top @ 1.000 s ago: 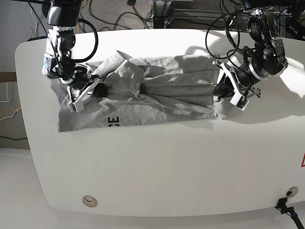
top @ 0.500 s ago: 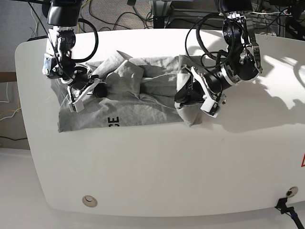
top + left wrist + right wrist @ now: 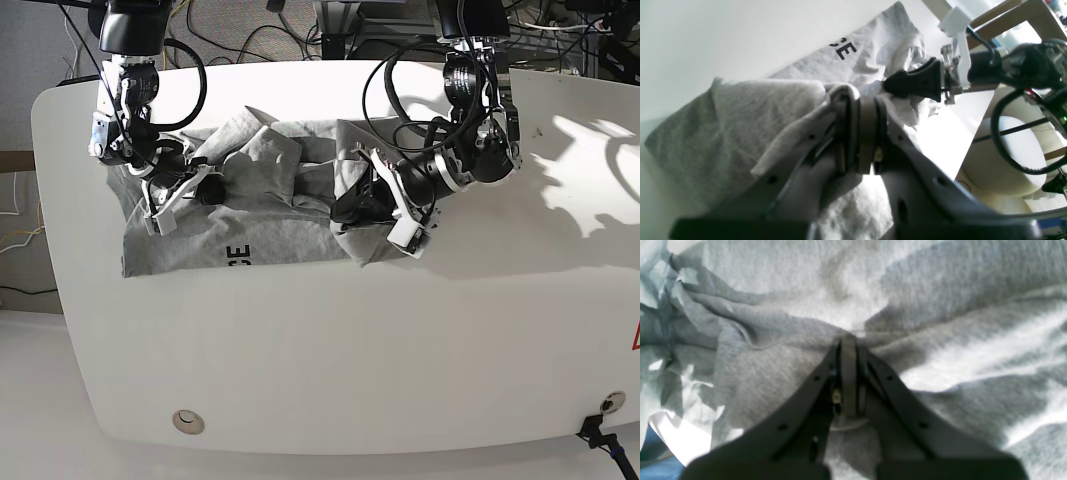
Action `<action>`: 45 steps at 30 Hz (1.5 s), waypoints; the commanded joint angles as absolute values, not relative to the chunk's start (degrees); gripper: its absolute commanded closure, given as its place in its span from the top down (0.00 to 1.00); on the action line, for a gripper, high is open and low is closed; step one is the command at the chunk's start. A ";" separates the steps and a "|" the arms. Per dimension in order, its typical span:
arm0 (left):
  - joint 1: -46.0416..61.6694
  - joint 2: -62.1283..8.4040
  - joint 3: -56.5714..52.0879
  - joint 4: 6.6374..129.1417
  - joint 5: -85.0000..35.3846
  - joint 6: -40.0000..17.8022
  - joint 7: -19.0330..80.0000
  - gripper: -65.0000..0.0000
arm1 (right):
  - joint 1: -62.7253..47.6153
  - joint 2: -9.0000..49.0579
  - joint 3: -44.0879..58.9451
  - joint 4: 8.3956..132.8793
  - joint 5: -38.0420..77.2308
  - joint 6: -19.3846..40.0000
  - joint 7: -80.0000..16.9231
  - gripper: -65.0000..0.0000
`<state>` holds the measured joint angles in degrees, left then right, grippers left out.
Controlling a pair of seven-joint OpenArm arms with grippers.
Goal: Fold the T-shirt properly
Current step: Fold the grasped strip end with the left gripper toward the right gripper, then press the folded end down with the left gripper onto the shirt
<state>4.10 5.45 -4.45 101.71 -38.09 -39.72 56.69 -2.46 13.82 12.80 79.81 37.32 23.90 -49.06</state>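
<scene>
Base view is showing the T-shirt (image 3: 270,215) lying wrinkled across the far half of the table (image 3: 330,350), its printed letters (image 3: 238,256) peeking out at the near edge. One end of the shirt is doubling over toward the letters: the left gripper (image 3: 350,208) is carrying it, jaws clamped on a thick bunch of grey cloth, which the left wrist view is making plain. On the far side of the letters from that fold, the right gripper (image 3: 205,186) is pinching the shirt with its jaws together on a small pleat, holding that end up off the table. The right wrist view is showing that pinch close up (image 3: 848,340), with creases radiating from it.

Judging by this, the step in hand is the lengthwise fold, one end going over the middle. The next move is calling for the left gripper to lay its bunch flat, edges lining up with the cloth beneath, before letting go; the bunching is risking a lumpy fold
</scene>
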 commanded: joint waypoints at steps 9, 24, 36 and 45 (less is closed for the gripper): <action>-0.75 6.37 0.92 98.42 -40.92 -40.00 55.87 0.69 | -2.86 13.58 12.62 79.43 33.19 22.46 -52.26 0.00; -0.04 -11.03 1.54 102.81 -34.15 -40.00 56.66 0.72 | -2.86 12.97 12.62 79.43 33.10 22.46 -52.26 0.00; -1.36 -5.93 12.18 98.77 -7.69 -40.00 56.66 0.31 | -2.86 11.47 8.75 79.52 32.92 22.46 -52.26 0.00; -1.54 -5.32 15.78 97.98 -1.89 -40.00 56.57 0.31 | -2.86 11.65 8.75 79.52 32.92 22.46 -52.26 0.00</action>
<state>-0.56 -5.30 15.86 97.36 -1.74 -39.94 57.41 -2.11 11.60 9.37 79.92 36.07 22.98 -47.09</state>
